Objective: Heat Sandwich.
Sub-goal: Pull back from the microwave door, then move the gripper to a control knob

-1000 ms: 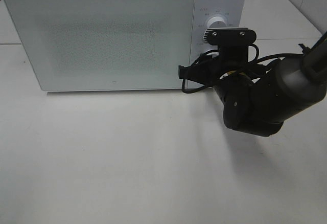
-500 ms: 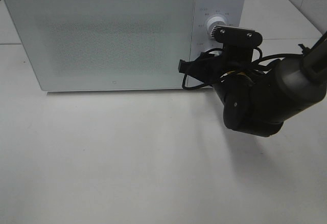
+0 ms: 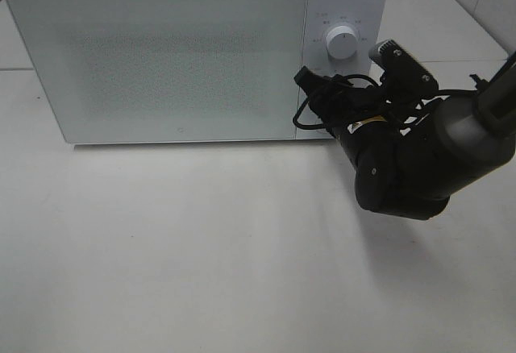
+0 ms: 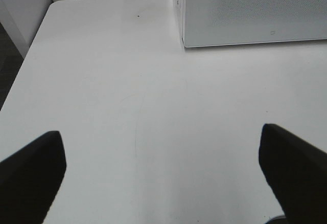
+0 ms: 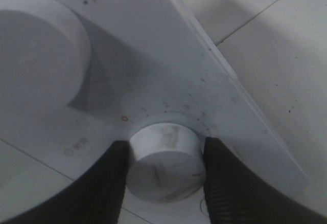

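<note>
The step in hand looks like setting the timer. The microwave (image 3: 177, 63) stands at the far side of the table (image 3: 201, 248) with its door (image 3: 161, 59) closed, and the right gripper (image 5: 166, 147) is at the control panel on the microwave's right end. Its 2 fingers (image 5: 110, 183) are partly closed around the lower knob (image 5: 166, 161), 1 on each side and pressed against its rim. In the high view the wrist sits tilted, below and just right of the upper knob (image 3: 340, 43), which it does not touch.

A red mark on the lower knob's face lies near 1 finger, away from the red dot at the start of the printed scale, so the dial seems to be turned off its start. The next move probably calls for either a little more twist or a clean release. That means opening the fingers and backing straight off toward the near side, so the knob is not dragged.

The left gripper (image 4: 161, 168) hangs over bare table near the microwave's left corner, spread wide and holding nothing.

The sandwich is not in view anywhere. Judging by the shut door, it is most likely inside the microwave. Which way it points, and how its long axis runs, cannot be told.
</note>
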Controlling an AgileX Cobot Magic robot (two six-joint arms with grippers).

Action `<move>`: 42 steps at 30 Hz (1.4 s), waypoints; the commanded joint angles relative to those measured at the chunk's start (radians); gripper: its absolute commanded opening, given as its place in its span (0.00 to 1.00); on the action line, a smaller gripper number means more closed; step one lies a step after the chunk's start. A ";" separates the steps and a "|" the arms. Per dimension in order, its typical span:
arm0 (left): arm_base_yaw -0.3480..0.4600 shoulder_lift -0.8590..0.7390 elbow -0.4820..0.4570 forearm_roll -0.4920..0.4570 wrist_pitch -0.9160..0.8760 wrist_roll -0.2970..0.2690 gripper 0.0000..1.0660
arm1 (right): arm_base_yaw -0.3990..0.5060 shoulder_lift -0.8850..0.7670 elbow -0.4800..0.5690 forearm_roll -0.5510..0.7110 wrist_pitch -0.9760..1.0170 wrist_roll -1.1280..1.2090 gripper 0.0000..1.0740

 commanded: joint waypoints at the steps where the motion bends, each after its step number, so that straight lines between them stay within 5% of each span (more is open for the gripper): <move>1: 0.004 -0.027 0.004 -0.001 -0.009 -0.001 0.91 | 0.004 -0.018 -0.019 -0.064 -0.076 0.146 0.03; 23: 0.004 -0.027 0.004 -0.001 -0.009 -0.001 0.91 | 0.001 -0.018 -0.019 0.003 -0.119 0.827 0.05; 42: 0.004 -0.027 0.004 -0.001 -0.009 -0.001 0.91 | 0.001 -0.018 -0.020 0.034 -0.112 0.912 0.07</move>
